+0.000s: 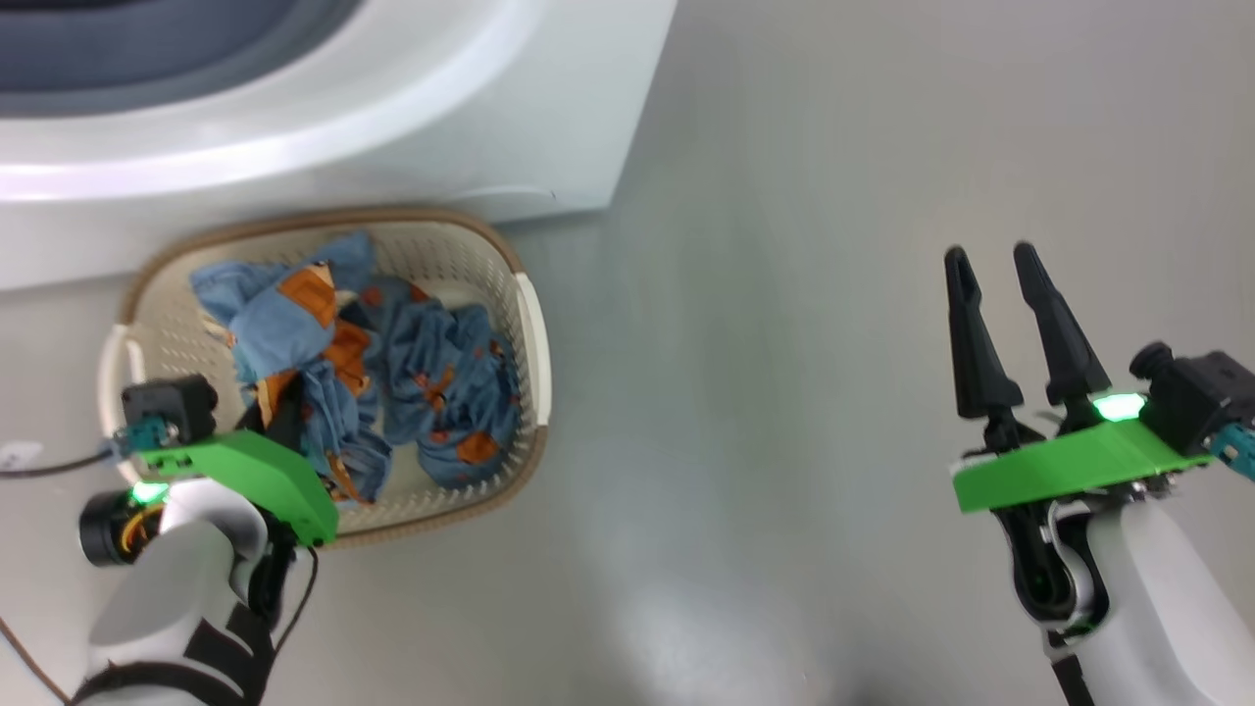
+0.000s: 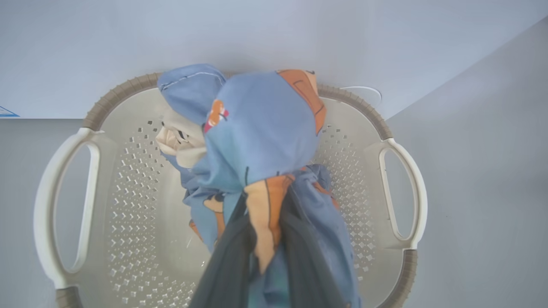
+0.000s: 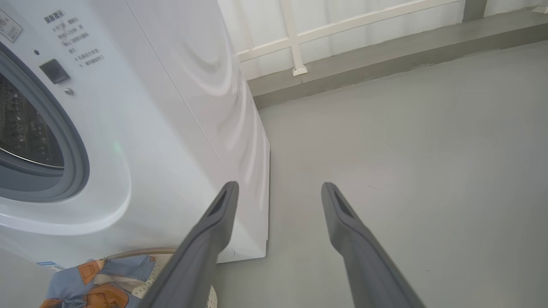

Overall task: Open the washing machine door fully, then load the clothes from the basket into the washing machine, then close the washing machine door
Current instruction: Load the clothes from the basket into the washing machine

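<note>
Left end effector (image 2: 269, 201) pinches clothes (image 2: 257, 137) over the basket (image 2: 137, 205).

A smooth, pale grey floor (image 1: 833, 294) spreads wide and bare, catching a soft sheen of light. Along its far edge runs a raised, darker grey ledge (image 3: 385, 53), and above that stands a white-framed wall (image 3: 292, 42) of pale panels.
</note>
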Available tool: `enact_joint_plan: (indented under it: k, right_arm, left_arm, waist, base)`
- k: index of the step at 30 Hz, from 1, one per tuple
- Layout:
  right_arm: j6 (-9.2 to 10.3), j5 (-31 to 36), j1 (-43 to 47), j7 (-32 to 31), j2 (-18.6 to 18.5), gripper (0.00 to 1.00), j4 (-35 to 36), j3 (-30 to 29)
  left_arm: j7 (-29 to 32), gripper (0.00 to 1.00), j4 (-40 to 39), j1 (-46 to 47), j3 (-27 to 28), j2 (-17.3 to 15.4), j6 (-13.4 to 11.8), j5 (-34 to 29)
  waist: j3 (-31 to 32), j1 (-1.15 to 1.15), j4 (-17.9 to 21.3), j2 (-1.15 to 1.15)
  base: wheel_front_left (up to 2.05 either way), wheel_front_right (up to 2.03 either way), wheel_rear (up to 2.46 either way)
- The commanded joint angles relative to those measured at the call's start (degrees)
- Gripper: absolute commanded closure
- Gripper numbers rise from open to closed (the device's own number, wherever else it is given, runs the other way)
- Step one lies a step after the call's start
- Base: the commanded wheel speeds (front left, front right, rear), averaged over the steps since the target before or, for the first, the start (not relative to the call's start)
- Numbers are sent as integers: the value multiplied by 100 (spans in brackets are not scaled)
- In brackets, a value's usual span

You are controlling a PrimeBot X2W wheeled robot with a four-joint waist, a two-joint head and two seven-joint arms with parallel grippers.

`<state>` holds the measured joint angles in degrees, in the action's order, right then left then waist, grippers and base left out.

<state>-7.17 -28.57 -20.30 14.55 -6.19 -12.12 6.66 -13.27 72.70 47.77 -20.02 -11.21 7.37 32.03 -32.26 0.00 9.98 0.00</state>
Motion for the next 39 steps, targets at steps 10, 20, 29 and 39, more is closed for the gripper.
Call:
enact_joint_plan:
  k: [10,20,29,39]
  right_arm:
    - [-32,-3,747,45,-392,0,-17,70]
    - [-32,2,1197,45,-543,0,-51,99]
    - [-32,26,1594,45,-667,0,-22,76]
    - [-32,64,1706,45,-654,0,92,22]
  left_arm:
    - [-171,100,-1352,-1085,296,-161,11,-19]
    - [-172,100,-2783,-2046,958,-32,-83,-566]
    - [-173,100,-4231,-2998,1647,253,-100,-1115]
    - [-173,100,-5513,-3982,2146,588,-64,-1548]
  waist:
    - [1341,0,-460,0]
    - [1893,0,-601,0]
    - [2247,0,-766,0]
    - [2318,0,-760,0]
  base:
    - [0,0,0]
    - [0,0,0]
    - [0,0,0]
    - [0,0,0]
